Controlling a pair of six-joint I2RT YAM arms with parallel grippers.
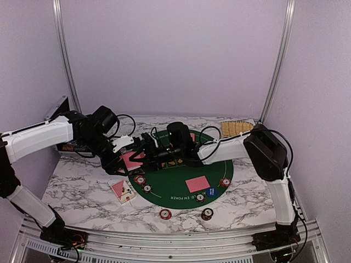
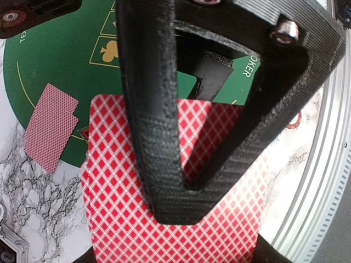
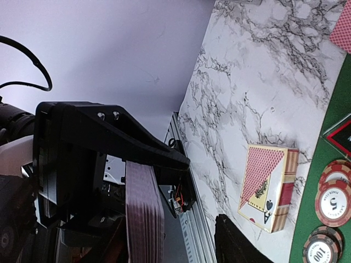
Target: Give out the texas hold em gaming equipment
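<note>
Plain lilac walls enclose the white, grey-veined marble table behind and on both sides. Aluminium posts rise from the table's far corners; a metal rail lines its near edge.

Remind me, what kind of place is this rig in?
Likely a lab test cell staged for poker, not a card room: a marble-patterned table boxed in by plain walls and metal frame posts, with a green poker mat, chips and red-backed cards.
</note>
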